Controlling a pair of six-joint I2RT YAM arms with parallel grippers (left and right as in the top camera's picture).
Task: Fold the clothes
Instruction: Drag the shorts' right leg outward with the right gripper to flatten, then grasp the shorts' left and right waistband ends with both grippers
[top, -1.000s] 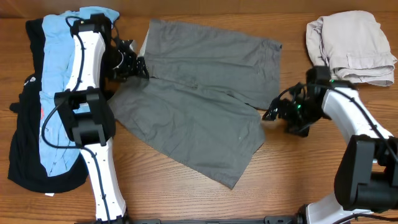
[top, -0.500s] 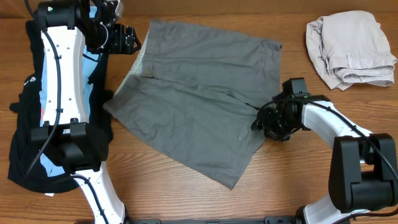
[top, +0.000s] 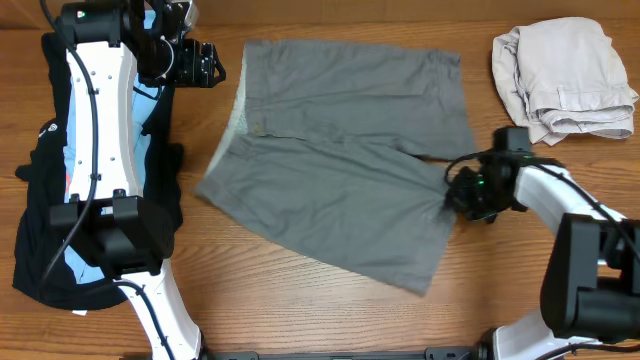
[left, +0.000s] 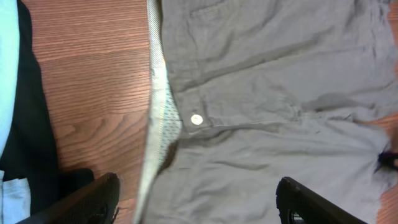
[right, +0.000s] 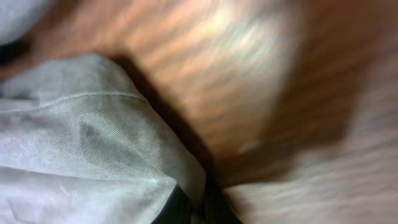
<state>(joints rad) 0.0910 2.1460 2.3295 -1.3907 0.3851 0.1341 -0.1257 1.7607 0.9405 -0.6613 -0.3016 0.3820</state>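
The grey shorts (top: 340, 170) lie spread flat mid-table, waistband to the left with its pale patterned lining (left: 163, 118) and a button (left: 196, 119) showing. My left gripper (top: 205, 65) hovers open beyond the waistband's far corner, its fingers (left: 93, 199) wide apart and touching nothing. My right gripper (top: 458, 192) is shut on the hem of the shorts' nearer leg; in the right wrist view the grey twill (right: 93, 143) is pinched between the dark fingertips (right: 177, 208). A light-blue shirt (top: 85, 120) and a black garment (top: 40, 230) lie piled at the left.
A folded beige garment (top: 565, 75) sits at the back right corner. The left arm's base and links stand over the pile at the left. Bare wooden table (top: 300, 310) shows in front of the shorts.
My right gripper closed on the leg hem and dragged the shorts to the right, straightening them. My left gripper rose off the waistband toward the back left.
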